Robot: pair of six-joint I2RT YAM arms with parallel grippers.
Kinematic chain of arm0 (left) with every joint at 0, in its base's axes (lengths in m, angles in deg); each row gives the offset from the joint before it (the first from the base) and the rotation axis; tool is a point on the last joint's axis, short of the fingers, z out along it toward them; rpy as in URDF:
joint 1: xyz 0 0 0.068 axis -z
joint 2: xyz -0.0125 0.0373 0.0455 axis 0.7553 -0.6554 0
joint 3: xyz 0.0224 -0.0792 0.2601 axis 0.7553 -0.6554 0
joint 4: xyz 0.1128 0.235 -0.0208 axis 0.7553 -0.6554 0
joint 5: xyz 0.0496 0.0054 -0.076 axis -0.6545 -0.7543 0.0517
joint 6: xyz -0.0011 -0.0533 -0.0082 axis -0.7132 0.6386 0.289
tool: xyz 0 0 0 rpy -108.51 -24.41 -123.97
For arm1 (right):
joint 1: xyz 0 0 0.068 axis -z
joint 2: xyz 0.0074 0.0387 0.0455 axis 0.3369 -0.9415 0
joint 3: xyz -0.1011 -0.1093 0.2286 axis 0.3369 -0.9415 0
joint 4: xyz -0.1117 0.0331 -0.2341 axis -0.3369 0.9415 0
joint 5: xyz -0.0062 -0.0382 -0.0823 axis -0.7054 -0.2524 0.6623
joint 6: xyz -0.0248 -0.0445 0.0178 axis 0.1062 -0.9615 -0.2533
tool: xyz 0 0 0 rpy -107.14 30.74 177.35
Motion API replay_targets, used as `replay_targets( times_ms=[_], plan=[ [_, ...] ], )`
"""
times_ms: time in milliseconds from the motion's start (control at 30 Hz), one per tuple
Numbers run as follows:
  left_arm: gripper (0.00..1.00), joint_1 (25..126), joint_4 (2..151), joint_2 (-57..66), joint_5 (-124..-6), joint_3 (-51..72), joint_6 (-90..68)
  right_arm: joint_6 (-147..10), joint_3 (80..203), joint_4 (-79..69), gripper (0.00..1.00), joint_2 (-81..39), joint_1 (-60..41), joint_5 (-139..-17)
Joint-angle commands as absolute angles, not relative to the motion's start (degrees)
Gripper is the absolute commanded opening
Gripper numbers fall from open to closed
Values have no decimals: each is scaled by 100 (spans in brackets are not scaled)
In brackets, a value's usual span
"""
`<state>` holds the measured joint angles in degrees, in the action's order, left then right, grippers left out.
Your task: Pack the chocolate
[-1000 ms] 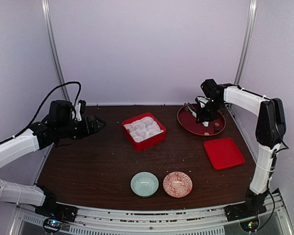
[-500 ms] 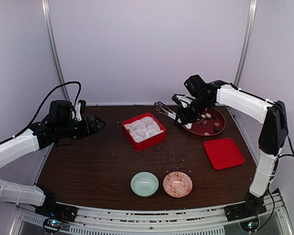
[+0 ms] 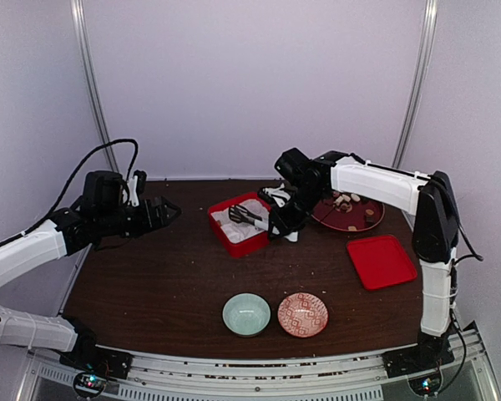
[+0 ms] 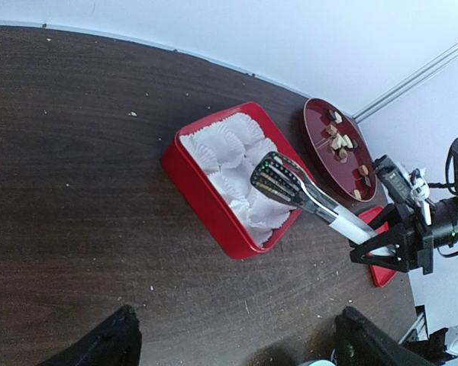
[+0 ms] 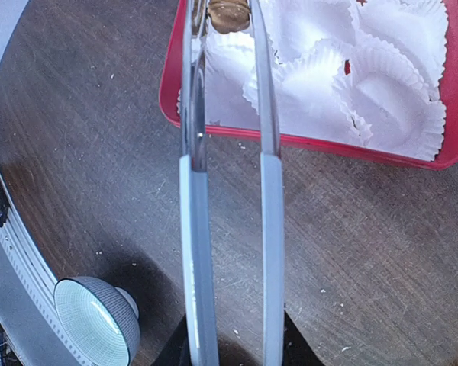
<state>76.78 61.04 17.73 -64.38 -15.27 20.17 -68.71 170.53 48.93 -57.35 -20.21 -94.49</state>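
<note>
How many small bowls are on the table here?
2. The pale green bowl sits front and centre; the red-patterned bowl is just to its right, a slight gap between. None appears hidden.

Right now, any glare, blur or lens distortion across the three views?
Top external: even, soft light, faint shadows; the chocolate pieces on the plate are too small to resolve. Left wrist: the far edge of the table bows; its own fingers are dark and soft. Right wrist: sharp, bright reflections along the tongs; the gripped chocolate is cropped at top.
</note>
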Motion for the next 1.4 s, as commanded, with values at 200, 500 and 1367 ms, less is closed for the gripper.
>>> replay_targets(
  times_ms=[200, 500, 1367],
  plan=[
    [91, 7641, 6334, 1811, -6460, -1517, 1960, -6770, 17287, 4736, 19, -5990, -2122, -9646],
    [91, 7640, 6332, 1799, -6476, -1516, 1974, -6667, 17428, 4601, 20, -6266, -2126, -9722],
    [91, 7641, 6305, 1763, -6512, -1490, 1982, -6646, 17797, 4689, 34, -6385, -2111, -9686]
  ],
)
